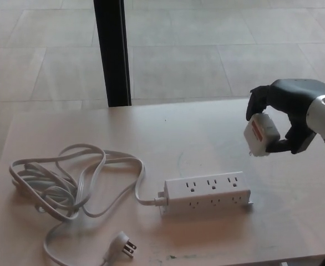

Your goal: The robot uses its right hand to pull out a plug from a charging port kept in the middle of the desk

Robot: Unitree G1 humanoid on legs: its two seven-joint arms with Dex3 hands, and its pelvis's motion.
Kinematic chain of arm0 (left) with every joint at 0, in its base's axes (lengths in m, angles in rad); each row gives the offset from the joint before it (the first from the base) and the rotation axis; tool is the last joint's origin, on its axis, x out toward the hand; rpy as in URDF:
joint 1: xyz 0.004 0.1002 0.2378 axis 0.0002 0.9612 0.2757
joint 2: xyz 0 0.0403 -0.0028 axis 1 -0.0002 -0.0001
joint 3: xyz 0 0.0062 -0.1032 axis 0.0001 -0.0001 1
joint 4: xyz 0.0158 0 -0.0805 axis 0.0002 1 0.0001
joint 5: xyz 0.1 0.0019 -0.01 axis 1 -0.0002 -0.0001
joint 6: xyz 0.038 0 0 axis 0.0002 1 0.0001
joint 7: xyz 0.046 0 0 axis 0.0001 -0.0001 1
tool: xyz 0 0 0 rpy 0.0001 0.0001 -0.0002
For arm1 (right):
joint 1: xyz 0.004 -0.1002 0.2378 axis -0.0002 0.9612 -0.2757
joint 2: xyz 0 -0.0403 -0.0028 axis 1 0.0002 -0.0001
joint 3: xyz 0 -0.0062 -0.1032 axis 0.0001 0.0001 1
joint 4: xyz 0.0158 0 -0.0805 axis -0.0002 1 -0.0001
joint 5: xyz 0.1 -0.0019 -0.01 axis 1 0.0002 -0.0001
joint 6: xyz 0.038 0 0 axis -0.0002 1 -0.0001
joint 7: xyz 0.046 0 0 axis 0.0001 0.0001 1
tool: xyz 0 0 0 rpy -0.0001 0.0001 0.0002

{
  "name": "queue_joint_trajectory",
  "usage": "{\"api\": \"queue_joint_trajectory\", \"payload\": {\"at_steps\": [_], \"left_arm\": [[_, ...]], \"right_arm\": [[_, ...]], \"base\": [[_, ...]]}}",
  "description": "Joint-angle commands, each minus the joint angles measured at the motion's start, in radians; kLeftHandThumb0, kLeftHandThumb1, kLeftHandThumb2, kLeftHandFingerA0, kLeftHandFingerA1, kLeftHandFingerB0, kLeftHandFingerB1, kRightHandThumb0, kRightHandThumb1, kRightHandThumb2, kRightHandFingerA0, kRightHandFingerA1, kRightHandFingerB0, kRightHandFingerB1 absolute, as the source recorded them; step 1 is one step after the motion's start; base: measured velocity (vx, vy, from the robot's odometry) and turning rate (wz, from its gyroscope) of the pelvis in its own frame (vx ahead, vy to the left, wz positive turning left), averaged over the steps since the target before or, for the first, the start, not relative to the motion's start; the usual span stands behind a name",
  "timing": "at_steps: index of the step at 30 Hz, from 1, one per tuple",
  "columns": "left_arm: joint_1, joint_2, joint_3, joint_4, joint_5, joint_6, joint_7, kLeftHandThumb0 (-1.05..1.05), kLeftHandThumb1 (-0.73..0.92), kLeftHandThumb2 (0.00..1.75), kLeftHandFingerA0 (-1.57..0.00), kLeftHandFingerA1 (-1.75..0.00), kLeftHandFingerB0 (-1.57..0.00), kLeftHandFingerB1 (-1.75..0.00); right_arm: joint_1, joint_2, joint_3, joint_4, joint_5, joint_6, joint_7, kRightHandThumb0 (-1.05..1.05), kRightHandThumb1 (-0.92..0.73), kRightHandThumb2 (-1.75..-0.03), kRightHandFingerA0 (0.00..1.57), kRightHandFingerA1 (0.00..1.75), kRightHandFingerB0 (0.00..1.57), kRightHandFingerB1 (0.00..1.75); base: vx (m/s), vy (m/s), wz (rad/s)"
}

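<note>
Head view. The table (168,133) is a pale wood-toned surface, its far edge running across the upper middle of the frame. Beyond that edge lies a floor of large light tiles (218,50), and a black vertical post (113,52) stands on it just behind the table's far edge, left of centre.

On the table, right of centre toward the near edge, a white power strip (207,193) lies flat with its length running left to right; outlets show on its top and on its front face, all of them unoccupied. Its grey-white cord (68,183) leaves the left end and lies in loose loops across the left part of the table, ending in a pronged wall plug (123,245) lying near the front edge.

The right hand (290,113) enters from the right edge and is held above the table, up and to the right of the power strip. Its black fingers (259,101) are closed around a white plug (261,134), a boxy adapter with a red mark on one face. The plug is tilted, clear of the strip and well apart from its outlets, in the air over the right part of the table.
</note>
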Motion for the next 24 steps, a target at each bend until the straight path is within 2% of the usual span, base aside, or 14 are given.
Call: {"api": "queue_joint_trajectory", "payload": {"at_steps": [1,2,3,4,8,11,12,15,16,18,19,22,23,24], "left_arm": [[0.013,0.015,0.014,0.001,-0.008,-0.02,0.0,-0.64,0.71,0.62,-0.83,-0.68,-0.6,-0.45],[0.013,0.014,0.014,0.004,-0.008,-0.02,0.0,-0.64,0.71,0.62,-0.83,-0.68,-0.6,-0.45],[0.011,0.015,0.012,0.008,-0.006,-0.02,0.0,-0.64,0.72,0.62,-0.84,-0.66,-0.61,-0.45],[0.015,0.014,0.005,0.002,0.005,-0.018,0.014,-0.65,0.72,0.62,-0.87,-0.72,-0.63,-0.47],[0.0,0.015,0.004,0.019,0.004,-0.01,0.015,-0.64,0.72,0.62,-0.87,-0.68,-0.62,-0.45],[0.001,0.008,0.004,0.004,0.0,0.002,0.017,-0.63,0.71,0.62,-0.86,-0.69,-0.6,-0.45],[0.002,0.007,0.004,0.007,-0.002,-0.006,0.009,-0.62,0.72,0.62,-0.8,-0.65,-0.6,-0.45],[0.012,0.007,0.001,-0.006,0.001,-0.015,0.006,-0.63,0.72,0.62,-0.82,-0.71,-0.6,-0.46],[0.01,0.008,0.0,0.0,0.002,-0.016,0.008,-0.63,0.72,0.62,-0.8,-0.63,-0.62,-0.45],[0.01,0.009,-0.002,0.002,0.003,-0.016,0.007,-0.63,0.73,0.62,-0.83,-0.67,-0.61,-0.46],[0.003,0.009,-0.002,0.006,0.002,-0.01,0.008,-0.63,0.72,0.62,-0.88,-0.79,-0.62,-0.46],[0.006,0.006,0.002,0.008,-0.003,-0.021,0.006,-0.63,0.72,0.61,-0.86,-0.75,-0.62,-0.46],[0.006,0.007,0.0,0.008,-0.001,-0.02,0.007,-0.63,0.72,0.62,-0.78,-0.64,-0.61,-0.45],[0.007,0.008,-0.001,0.008,0.001,-0.017,0.007,-0.64,0.73,0.62,-0.79,-0.65,-0.59,-0.44]], "right_arm": [[0.011,-0.053,-0.008,0.01,-0.008,0.014,0.023,-0.3,-0.56,-0.95,0.84,1.74,0.71,1.32],[0.019,-0.058,-0.005,0.01,-0.01,0.023,0.029,-0.3,-0.56,-0.95,0.84,1.74,0.71,1.32],[0.03,-0.062,-0.002,0.019,-0.014,0.023,0.022,-0.32,-0.57,-0.94,0.85,1.55,0.7,0.76],[0.056,-0.074,0.003,0.027,-0.019,0.017,0.007,-0.31,-0.58,-0.95,0.83,1.52,0.73,0.67],[0.154,-0.101,0.003,0.035,-0.028,0.014,-0.034,-0.3,-0.59,-0.9,0.86,1.7,0.85,1.08],[0.211,-0.111,0.002,0.026,-0.033,0.015,-0.046,-0.27,-0.52,-0.95,0.96,1.75,0.84,0.91],[0.211,-0.116,0.025,0.041,-0.059,0.01,-0.045,-0.32,-0.6,-0.87,0.84,1.71,0.75,0.83],[0.208,-0.117,0.051,0.062,-0.084,0.011,-0.05,-0.34,-0.64,-0.83,0.83,1.67,0.75,0.87],[0.205,-0.115,0.057,0.067,-0.086,0.018,-0.048,-0.32,-0.65,-0.78,0.81,1.67,0.71,1.08],[0.202,-0.107,0.067,0.083,-0.092,0.027,-0.051,-0.32,-0.66,-0.79,0.8,1.66,0.7,1.06],[0.199,-0.106,0.074,0.093,-0.097,0.031,-0.052,-0.33,-0.68,-0.78,0.77,1.63,0.68,1.02],[0.201,-0.1,0.082,0.104,-0.096,0.031,-0.054,-0.34,-0.67,-0.76,0.78,1.6,0.72,0.95],[0.201,-0.099,0.084,0.106,-0.095,0.03,-0.057,-0.35,-0.67,-0.74,0.79,1.61,0.74,0.9],[0.202,-0.09,0.081,0.103,-0.087,0.03,-0.062,-0.33,-0.63,-0.7,0.78,1.51,0.74,0.84]], "base": [[0.0,0.0,0.0],[0.0,0.0,0.0],[0.0,0.0,0.0],[0.0,0.0,0.0],[0.0,0.0,0.0],[0.0,0.0,0.0],[0.0,0.0,0.0],[0.0,0.0,0.0],[0.0,0.0,0.0],[0.0,0.0,0.0],[0.0,0.0,0.0],[0.0,0.0,0.0],[0.0,0.0,0.0],[0.0,0.0,0.0]]}}
